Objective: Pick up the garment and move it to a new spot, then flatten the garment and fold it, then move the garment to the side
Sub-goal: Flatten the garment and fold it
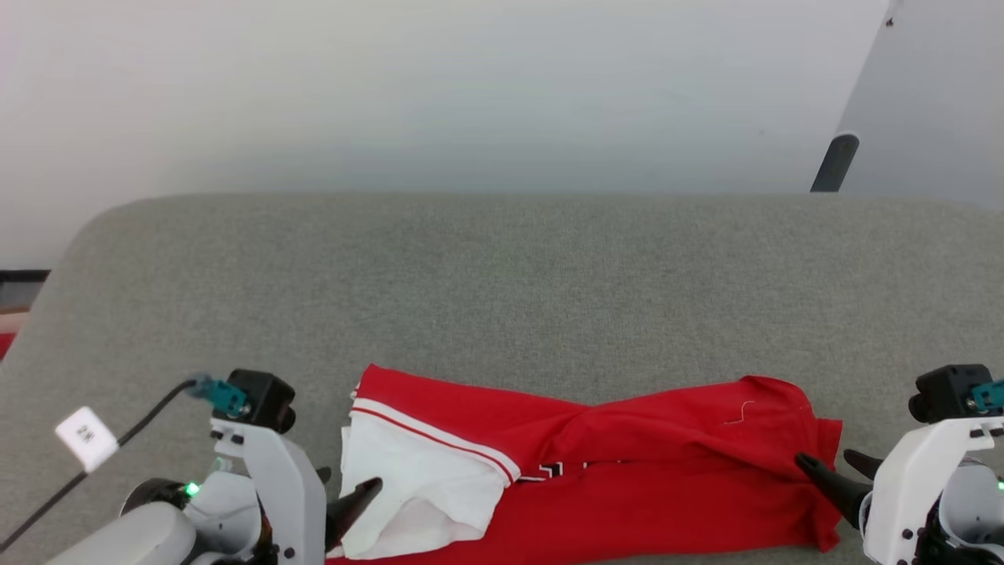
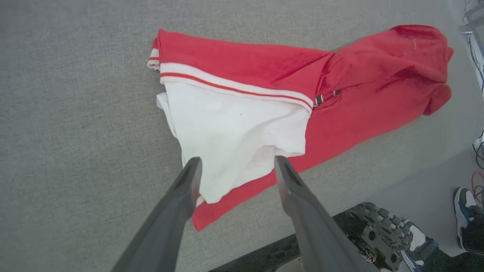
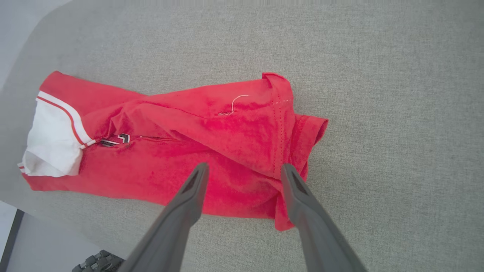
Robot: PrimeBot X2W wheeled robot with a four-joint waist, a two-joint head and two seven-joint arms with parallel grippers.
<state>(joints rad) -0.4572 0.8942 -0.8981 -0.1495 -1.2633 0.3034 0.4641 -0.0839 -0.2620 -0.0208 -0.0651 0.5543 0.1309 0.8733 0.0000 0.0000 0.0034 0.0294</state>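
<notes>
Garment [image 1: 651, 479] lay long, left to right, white sleeve [image 1: 408, 479] at left | left gripper [image 2: 236, 163] wide open, empty | right gripper [image 3: 245, 169] wide open, empty

Head cam sits above my arms, facing forward and down at the grey surface [image 1: 502, 275] from mid-range, with the garment [image 1: 627, 479] along the frame's bottom edge. Wrist cams look down from close in, along my left gripper [image 2: 237, 160] and right gripper [image 3: 245, 166]. All three share the garment: left centres its white-sleeve end, right its red end.
</notes>
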